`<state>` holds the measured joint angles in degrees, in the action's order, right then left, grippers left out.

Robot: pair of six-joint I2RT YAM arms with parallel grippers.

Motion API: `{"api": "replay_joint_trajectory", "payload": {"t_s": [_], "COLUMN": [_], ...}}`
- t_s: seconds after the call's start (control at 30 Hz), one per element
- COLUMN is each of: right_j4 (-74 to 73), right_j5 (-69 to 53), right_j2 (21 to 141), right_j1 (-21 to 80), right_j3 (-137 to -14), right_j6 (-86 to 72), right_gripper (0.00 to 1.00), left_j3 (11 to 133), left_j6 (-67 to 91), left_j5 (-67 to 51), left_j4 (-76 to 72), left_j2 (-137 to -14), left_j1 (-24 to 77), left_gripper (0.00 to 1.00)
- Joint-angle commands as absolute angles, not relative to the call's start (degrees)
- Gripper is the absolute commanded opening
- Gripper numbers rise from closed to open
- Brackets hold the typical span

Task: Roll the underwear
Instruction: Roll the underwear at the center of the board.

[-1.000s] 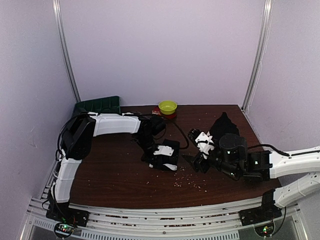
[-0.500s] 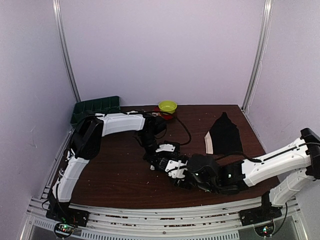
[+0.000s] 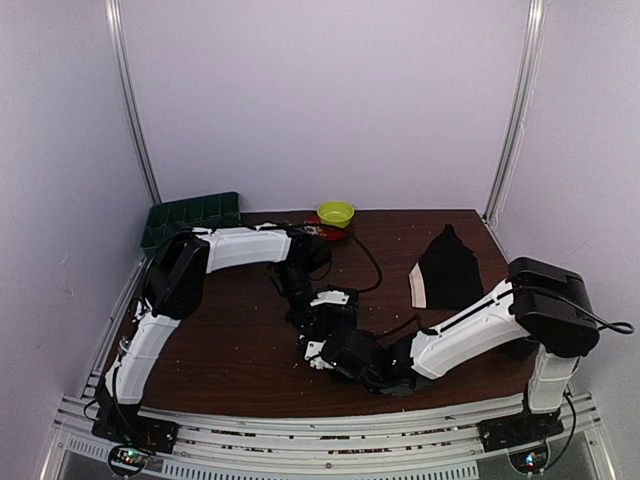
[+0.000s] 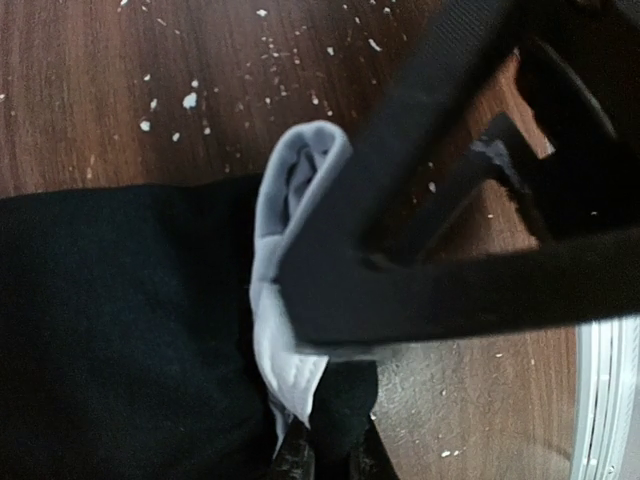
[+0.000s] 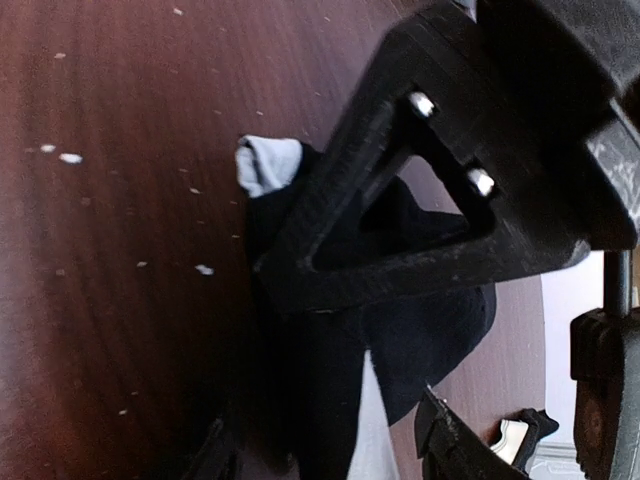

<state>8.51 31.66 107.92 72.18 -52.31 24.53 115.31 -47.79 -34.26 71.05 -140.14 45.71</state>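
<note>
Your left gripper (image 4: 333, 462) sits low over the middle of the table (image 3: 220, 340), its jaws pinched close together on the edge of the underwear (image 4: 120, 330). In the left wrist view, black cloth is caught between the tips. The garment lies bunched on the wood just under both wrists. Its black body spreads to one side and its white band (image 4: 285, 230) is folded over on itself at the end nearest your right arm. Your right gripper (image 5: 325, 440) reaches in from the right, right up against the left one. Its jaws stand apart, one on each side of the bunched cloth, and you cannot tell from these views whether either tip touches it. The spare pair (image 3: 452, 268) lies flat towards the far right of the table, well apart from both grippers. Pale crumbs (image 4: 190, 100) are scattered on the wood around the garment. A yellow-green bowl (image 3: 335, 212) sits at the far edge, and a dark green tray (image 3: 195, 212) at the far left corner.
</note>
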Motion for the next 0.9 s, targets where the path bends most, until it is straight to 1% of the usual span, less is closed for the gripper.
{"api": "replay_joint_trajectory", "payload": {"t_s": [0.0, 0.1, 0.17, 0.37, 0.47, 0.53, 0.57, 0.63, 0.77, 0.8, 0.83, 0.87], "right_j4": [10.06, 10.28, 9.95, 7.03, 4.48, 2.16, 0.84, -1.33, -5.31, -6.22, -7.12, -7.99], "right_j5": [34.98, 34.43, 34.10, 28.85, 25.72, 22.38, 20.32, 16.65, 11.04, 9.82, 8.50, 7.13], "right_j2": [109.95, 111.46, 112.55, 113.27, 113.27, 113.21, 113.13, 113.03, 112.93, 112.93, 112.84, 112.77], "right_j1": [70.85, 70.54, 70.22, 69.66, 68.60, 67.46, 66.92, 65.87, 64.19, 63.78, 63.31, 62.91], "right_j3": [-54.03, -54.58, -55.17, -56.25, -57.39, -58.36, -58.81, -59.70, -61.26, -61.61, -61.85, -62.21], "right_j6": [26.07, 26.45, 26.46, 25.14, 23.09, 21.41, 20.55, 18.93, 16.41, 15.86, 15.36, 15.02], "right_gripper": [0.61, 0.60, 0.54, 0.26, 0.09, 0.02, 0.00, 0.00, 0.00, 0.00, 0.00, 0.00], "left_j3": [112.91, 113.05, 113.11, 113.31, 113.93, 114.20, 114.09, 113.18, 108.67, 107.46, 105.95, 104.41], "left_j6": [-47.24, -47.27, -47.42, -47.72, -47.99, -48.57, -49.03, -49.55, -49.74, -49.69, -50.12, -50.62], "left_j5": [-28.02, -28.06, -28.04, -27.88, -27.52, -27.55, -27.65, -28.15, -27.51, -27.20, -26.94, -26.77], "left_j4": [74.62, 74.62, 74.70, 74.88, 74.88, 74.88, 74.58, 73.09, 67.79, 66.42, 65.22, 63.99], "left_j2": [-145.55, -145.76, -145.73, -145.30, -145.01, -144.33, -143.66, -141.45, -135.48, -133.89, -132.40, -130.70], "left_j1": [46.14, 46.19, 46.16, 46.14, 46.19, 46.14, 46.08, 45.77, 45.20, 45.11, 45.09, 45.09], "left_gripper": [0.00, 0.00, 0.00, 0.00, 0.00, 0.00, 0.02, 0.09, 0.32, 0.40, 0.46, 0.48]}}
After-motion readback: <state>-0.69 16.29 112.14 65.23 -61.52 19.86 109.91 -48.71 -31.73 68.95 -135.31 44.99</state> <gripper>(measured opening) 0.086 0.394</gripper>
